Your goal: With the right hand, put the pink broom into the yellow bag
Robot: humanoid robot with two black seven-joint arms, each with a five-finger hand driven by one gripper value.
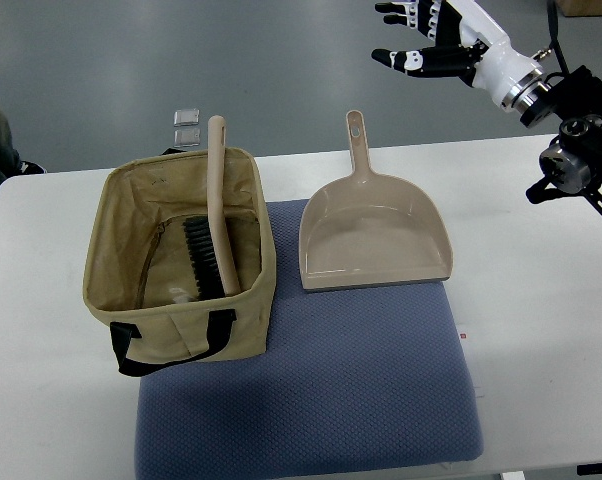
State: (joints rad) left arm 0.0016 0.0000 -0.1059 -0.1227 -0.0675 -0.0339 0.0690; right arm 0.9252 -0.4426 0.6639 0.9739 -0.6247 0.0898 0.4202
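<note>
The pink broom (217,200) is already inside the yellow bag (181,265). Its black bristles rest near the bottom of the bag, and the long handle leans up and sticks out over the far rim. It stands like this because the handle is longer than the bag is deep, so it cannot lie flat inside. You can judge the main step of the task as done from how it lies now.

The bag stands upright and open on the left part of the blue mat (321,390), with its black strap (171,345) hanging on the near side. The open mouth faces up, which makes it easy to drop something in from above.

Just beside the bag, to its right, you see the pink dustpan (373,235) lying flat on the mat, with its handle pointing away toward the far edge of the white table (541,330). It does not touch the bag.

The right hand (426,45) is high and far, above the upper right corner of the table, well apart from the bag and the broom. Its fingers are spread and hold nothing, so you can take it as clear of the work. The left hand does not show in this view.

Two small clear pieces (187,125) lie on the floor beyond the table.
</note>
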